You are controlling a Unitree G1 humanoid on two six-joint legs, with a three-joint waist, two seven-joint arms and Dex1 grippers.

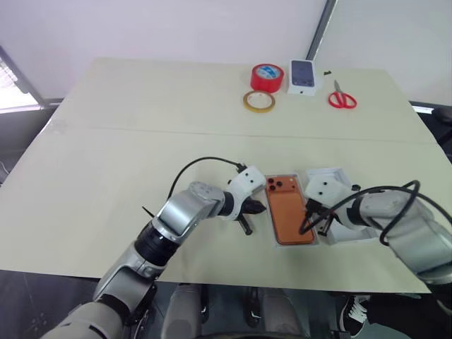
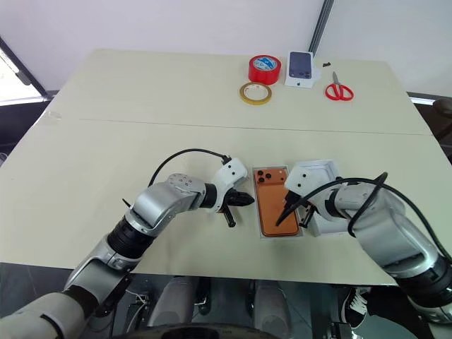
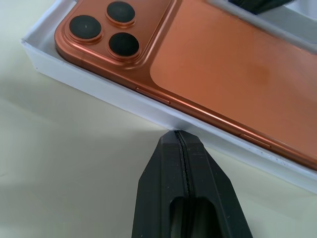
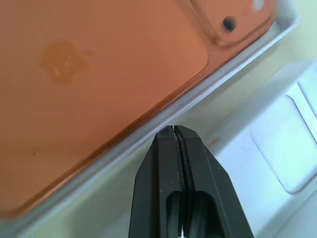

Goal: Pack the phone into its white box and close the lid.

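Phone (image 1: 292, 210) lying back-up inside the white box (image 3: 124, 96), three-lens camera block at the far end, near the front-middle of the pale worktop (image 1: 106, 155). Box walls visible as a thin white rim around the orange back.

Left gripper (image 1: 256, 209) just beside the box's left long wall, jaws pressed fully together, nothing held; in the left wrist view, tips close to that wall, contact not determinable.

Right gripper (image 1: 308, 220) over the box's right edge, jaws likewise fully together and empty; in the right wrist view, tips above the gap between the box wall and the open white lid (image 4: 282, 148) with a rounded recess.

White cardboard piece (image 1: 330, 175) directly right of the box, partly hidden behind the right gripper; the box's lid.

Along the far edge of the worktop: red tape roll (image 1: 267, 77), tan tape roll (image 1: 259, 101) just in front of it, small white box with a dark phone picture (image 1: 302, 77) beside the red roll, and red-handled scissors (image 1: 342, 97) further right.
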